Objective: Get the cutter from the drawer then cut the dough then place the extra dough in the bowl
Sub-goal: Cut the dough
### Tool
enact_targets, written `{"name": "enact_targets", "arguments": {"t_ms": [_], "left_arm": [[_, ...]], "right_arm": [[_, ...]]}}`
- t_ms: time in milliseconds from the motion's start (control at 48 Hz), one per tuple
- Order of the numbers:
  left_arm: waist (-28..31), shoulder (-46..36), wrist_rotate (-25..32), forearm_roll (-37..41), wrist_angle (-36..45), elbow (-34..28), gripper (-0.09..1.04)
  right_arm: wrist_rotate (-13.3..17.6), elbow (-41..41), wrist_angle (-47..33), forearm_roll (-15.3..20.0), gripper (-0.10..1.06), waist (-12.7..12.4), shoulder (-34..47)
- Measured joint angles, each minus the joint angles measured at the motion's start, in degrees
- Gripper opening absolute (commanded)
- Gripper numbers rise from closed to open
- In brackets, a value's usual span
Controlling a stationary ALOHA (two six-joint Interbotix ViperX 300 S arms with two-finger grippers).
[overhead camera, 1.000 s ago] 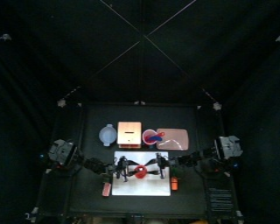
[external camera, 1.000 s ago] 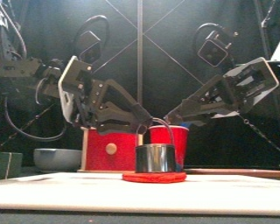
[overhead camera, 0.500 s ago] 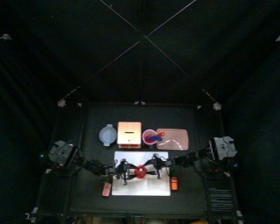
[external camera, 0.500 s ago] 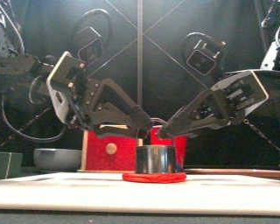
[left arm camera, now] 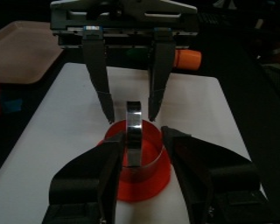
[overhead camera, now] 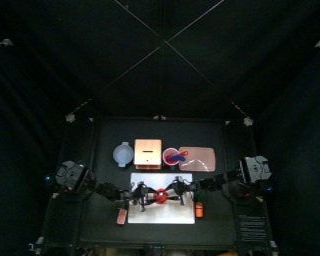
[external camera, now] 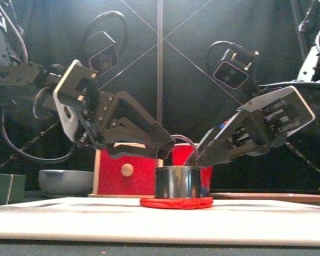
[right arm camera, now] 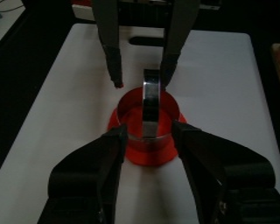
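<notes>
A round metal cutter (external camera: 180,181) stands on the flat red dough (external camera: 176,202) in the middle of the white cutting board (external camera: 69,212). My left gripper (external camera: 159,151) hangs just above and left of the cutter, and my right gripper (external camera: 202,156) just above and right. In the left wrist view the left gripper (left arm camera: 137,145) is open, its jaws on either side of the cutter (left arm camera: 133,131) over the dough (left arm camera: 139,175). The right gripper (right arm camera: 149,131) is open the same way around the cutter (right arm camera: 149,103).
Behind the board stand the blue-grey bowl (overhead camera: 124,154), the wooden box (overhead camera: 148,152) with its red drawer front (external camera: 123,172), the red cup (overhead camera: 174,156) and the pink tray (overhead camera: 203,158). A small orange object (left arm camera: 187,59) lies beside the board's right edge.
The left arm has hardly moved; the right dropped lower beside the cutter. The cutter and dough stay in place on the board.
</notes>
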Motion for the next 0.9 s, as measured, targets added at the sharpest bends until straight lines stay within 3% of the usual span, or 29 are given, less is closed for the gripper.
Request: {"name": "enact_targets", "arguments": {"t_ms": [292, 646, 896], "left_arm": [[0.09, 0.18, 0.0, -0.35, 0.09, 0.0, 0.77], [0.09, 0.18, 0.09, -0.62, 1.05, 0.0, 0.67], [0.44, 0.18, 0.26, 1.67, 3.08, 0.09, 0.61]], "right_arm": [[-0.62, -1.14, 1.67, -0.79, 0.8, 0.09, -0.88], [-0.35, -1.32, 3.52, -2.29, 0.6, 0.0, -0.88], [-0.44, -1.85, 4.39, -2.37, 0.57, -0.18, -0.79]]}}
